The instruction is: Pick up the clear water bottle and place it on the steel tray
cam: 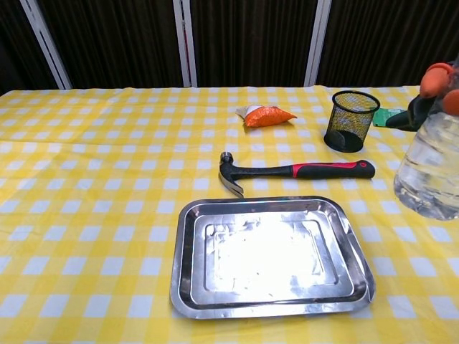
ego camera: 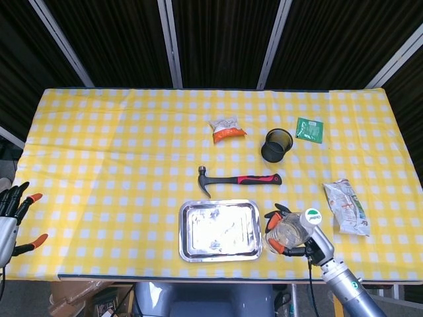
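My right hand (ego camera: 283,236) grips the clear water bottle (ego camera: 293,230) near the table's front edge, just right of the steel tray (ego camera: 220,230). The bottle has a white-and-green cap and is lifted off the cloth. In the chest view the bottle (cam: 430,168) hangs at the far right edge, beside the tray (cam: 269,255), with orange-tipped fingers (cam: 437,77) wrapped over its top. The tray holds nothing. My left hand (ego camera: 14,218) hangs at the far left, off the table, fingers spread and holding nothing.
A red-and-black hammer (ego camera: 238,179) lies just behind the tray. Further back stand a black mesh cup (ego camera: 277,144), an orange snack pack (ego camera: 227,129) and a green packet (ego camera: 308,129). A silver snack bag (ego camera: 346,206) lies at the right.
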`<state>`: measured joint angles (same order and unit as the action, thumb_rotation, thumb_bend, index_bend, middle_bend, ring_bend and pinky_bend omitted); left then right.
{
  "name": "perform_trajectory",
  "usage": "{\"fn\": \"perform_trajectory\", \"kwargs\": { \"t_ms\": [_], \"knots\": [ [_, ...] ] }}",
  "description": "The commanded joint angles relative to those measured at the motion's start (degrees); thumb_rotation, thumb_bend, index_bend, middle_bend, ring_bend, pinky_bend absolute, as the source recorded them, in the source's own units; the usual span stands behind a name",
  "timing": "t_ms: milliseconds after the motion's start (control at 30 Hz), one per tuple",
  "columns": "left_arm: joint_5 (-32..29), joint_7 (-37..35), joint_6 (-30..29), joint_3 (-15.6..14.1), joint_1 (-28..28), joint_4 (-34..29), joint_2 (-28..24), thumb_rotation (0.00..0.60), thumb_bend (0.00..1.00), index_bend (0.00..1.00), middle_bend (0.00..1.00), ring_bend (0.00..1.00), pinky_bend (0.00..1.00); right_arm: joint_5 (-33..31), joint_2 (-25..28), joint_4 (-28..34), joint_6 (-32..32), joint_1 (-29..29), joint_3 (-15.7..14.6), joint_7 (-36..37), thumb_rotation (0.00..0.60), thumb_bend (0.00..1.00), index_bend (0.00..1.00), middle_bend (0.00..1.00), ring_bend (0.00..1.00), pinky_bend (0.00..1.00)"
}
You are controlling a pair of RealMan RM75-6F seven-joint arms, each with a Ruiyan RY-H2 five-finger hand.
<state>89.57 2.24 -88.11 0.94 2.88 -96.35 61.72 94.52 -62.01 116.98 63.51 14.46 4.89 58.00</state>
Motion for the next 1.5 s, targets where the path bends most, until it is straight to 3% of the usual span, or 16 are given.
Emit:
{"fn": "perform_trajectory", "kwargs": {
  "t_ms": [33, 300, 533, 733, 867, 1100, 1200, 1333, 1500],
  "knots": [
    [-0.09, -0.10, -0.03, 0.06, -0.01, 0.01, -0.04, 0.600, 0.18, 0.19, 0.00, 0.00, 0.00, 0.04, -0.03, -0.44, 0.77, 0.04, -0.43, 0.04, 0.600, 0.50, 0.75, 0.59, 0.28, 0.00],
    [-0.45, 0.00, 0.41, 0.12, 0.17, 0.14, 0.05, 0.600, 0.18, 0.19, 0.00, 0.00, 0.00, 1.04, 4.89, -5.68, 5.89, -1.80, -2.48, 5.58, 0.600, 0.50, 0.76, 0.60, 0.28, 0.00],
    [0.03, 1.20, 0.44, -0.21, 0.17, -0.26, 0.42, 0.600, 0.18, 0.19, 0.00, 0.00, 0.00, 1.23, 11.37, -17.13, 10.90, -4.56, -4.94, 16.45, 0.600, 0.50, 0.77, 0.60, 0.28, 0.00],
    [0.09, 1.99, 0.68, -0.32, 0.28, -0.44, 0.73, 0.600, 0.18, 0.19, 0.00, 0.00, 0.00, 2.14, 12.14, -24.15, 12.18, -4.76, -6.46, 23.06, 0.600, 0.50, 0.77, 0.60, 0.28, 0.00],
    [0.06, 2.22, 0.88, -0.34, 0.38, -0.54, 0.83, 0.600, 0.18, 0.19, 0.00, 0.00, 0.00, 3.22, 11.36, -24.08, 11.49, -3.85, -7.12, 22.45, 0.600, 0.50, 0.77, 0.60, 0.28, 0.00],
    [0.17, 1.11, 0.57, -0.28, 0.33, -0.49, 0.48, 0.600, 0.18, 0.19, 0.00, 0.00, 0.00, 3.60, 7.59, -14.94, 8.14, -0.43, -6.23, 12.48, 0.600, 0.51, 0.77, 0.60, 0.28, 0.00],
    [-0.07, -0.29, 0.20, -0.03, 0.22, -0.24, 0.04, 0.600, 0.18, 0.19, 0.00, 0.00, 0.00, 3.16, 1.70, -5.71, 5.14, 3.11, -3.52, 2.11, 0.600, 0.51, 0.78, 0.61, 0.29, 0.00],
    [-0.09, -1.27, 0.26, 0.02, 0.28, 0.18, -0.25, 0.600, 0.18, 0.19, 0.00, 0.00, 0.00, -3.63, -5.78, 0.93, 0.92, 5.34, -1.43, -11.73, 0.600, 0.52, 0.78, 0.61, 0.29, 0.00],
    [-0.20, -1.91, 0.44, 0.06, 0.38, 0.46, -0.42, 0.600, 0.18, 0.19, 0.00, 0.00, 0.00, -10.38, -11.48, 3.78, -1.33, 6.93, -0.29, -20.02, 0.600, 0.51, 0.78, 0.61, 0.29, 0.00]
  ]
}}
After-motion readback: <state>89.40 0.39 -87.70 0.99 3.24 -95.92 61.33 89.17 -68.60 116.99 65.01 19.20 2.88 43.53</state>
